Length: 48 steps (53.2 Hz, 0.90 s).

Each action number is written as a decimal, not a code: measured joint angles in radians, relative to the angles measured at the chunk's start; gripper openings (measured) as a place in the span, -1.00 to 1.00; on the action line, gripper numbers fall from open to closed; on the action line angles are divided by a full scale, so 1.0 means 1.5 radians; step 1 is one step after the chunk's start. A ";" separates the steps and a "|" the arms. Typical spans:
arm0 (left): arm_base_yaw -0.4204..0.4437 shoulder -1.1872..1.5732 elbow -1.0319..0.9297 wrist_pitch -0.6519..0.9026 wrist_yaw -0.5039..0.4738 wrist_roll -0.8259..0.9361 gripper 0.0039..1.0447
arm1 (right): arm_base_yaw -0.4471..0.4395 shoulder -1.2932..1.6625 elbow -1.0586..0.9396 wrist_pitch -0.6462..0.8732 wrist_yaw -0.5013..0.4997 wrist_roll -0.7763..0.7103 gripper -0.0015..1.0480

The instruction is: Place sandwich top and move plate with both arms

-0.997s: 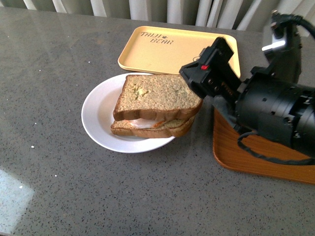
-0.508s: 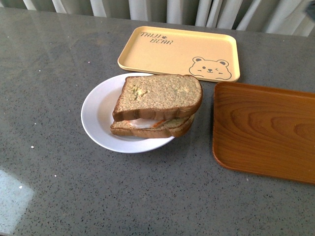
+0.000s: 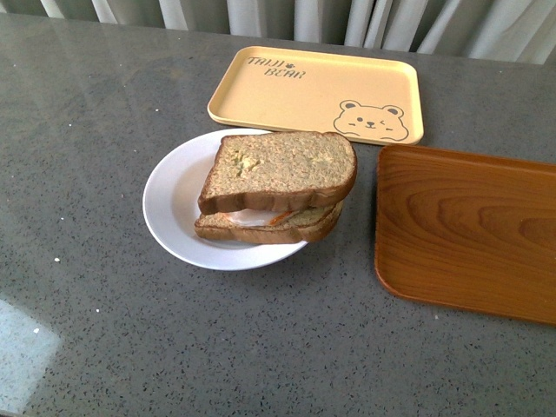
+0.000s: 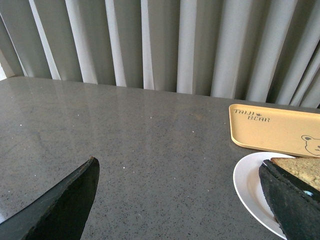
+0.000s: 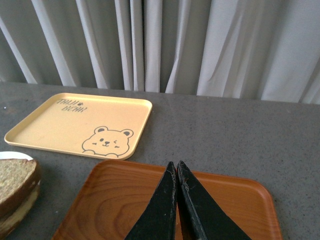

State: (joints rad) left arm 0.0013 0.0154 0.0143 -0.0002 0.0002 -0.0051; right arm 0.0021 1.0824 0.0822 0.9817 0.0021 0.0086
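Observation:
The sandwich top, a brown bread slice, lies tilted on the lower slice with pale pink filling, on the white plate. Neither arm shows in the front view. In the left wrist view my left gripper is open and empty over the grey table, and one finger overlaps the plate and the bread. In the right wrist view my right gripper is shut and empty above the wooden tray. The sandwich edge shows at that view's left.
The yellow bear-printed tray lies behind the plate. The brown wooden tray lies to the plate's right. Grey curtains hang behind the table's far edge.
Earlier my right arm was over the wooden tray beside the sandwich; it has withdrawn out of the front view. The sandwich and plate have not moved.

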 joint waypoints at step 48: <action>0.000 0.000 0.000 0.000 0.000 0.000 0.83 | -0.001 -0.426 -0.040 -0.361 -0.001 -0.002 -0.97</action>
State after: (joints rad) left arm 0.0013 0.0154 0.0143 -0.0002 -0.0002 -0.0051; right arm 0.0013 0.4431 0.0219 0.4397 0.0002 0.0059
